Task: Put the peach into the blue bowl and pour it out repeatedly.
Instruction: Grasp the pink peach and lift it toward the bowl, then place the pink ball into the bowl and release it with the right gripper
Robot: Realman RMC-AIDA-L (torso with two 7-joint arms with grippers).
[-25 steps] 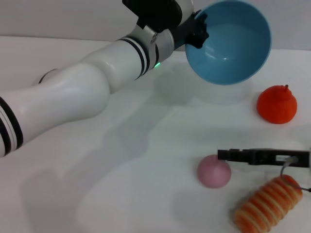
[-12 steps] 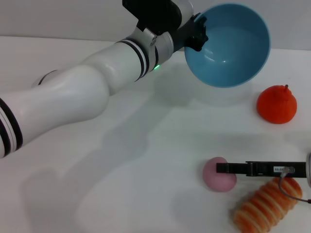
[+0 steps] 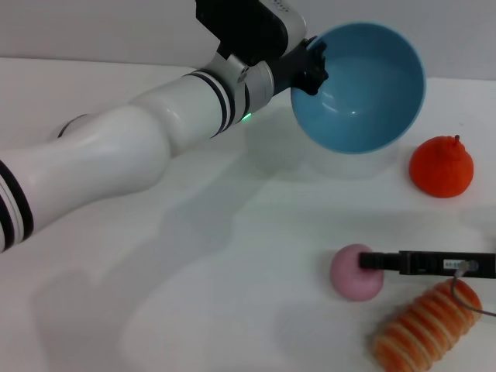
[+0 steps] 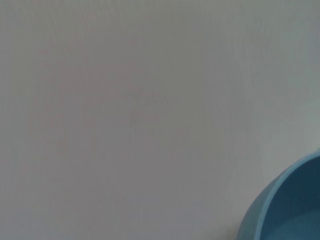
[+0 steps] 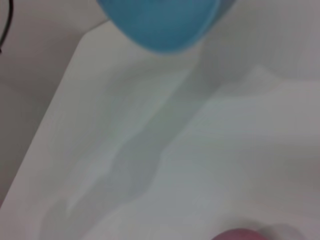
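Observation:
The blue bowl (image 3: 364, 85) hangs tilted in the air at the back right, its smooth inside facing me and nothing in it. My left gripper (image 3: 312, 66) is shut on its near-left rim. A slice of the bowl's edge (image 4: 290, 205) shows in the left wrist view, and its outer wall (image 5: 160, 25) in the right wrist view. The pale pink peach (image 3: 353, 275) lies on the white table at the front right. My right gripper (image 3: 370, 261) reaches in from the right as a dark bar and touches the peach's upper right side. The peach's top (image 5: 240, 234) just shows in the right wrist view.
An orange-red fruit with a stem (image 3: 442, 167) sits at the right, below the bowl. An orange striped bread roll (image 3: 426, 325) lies right in front of the right gripper, beside the peach. My left arm spans the table from the left edge to the back.
The right gripper came down against the peach, then drew back slightly to the right. The peach shifted a little to the right. The bowl drifted slightly left in the left gripper.

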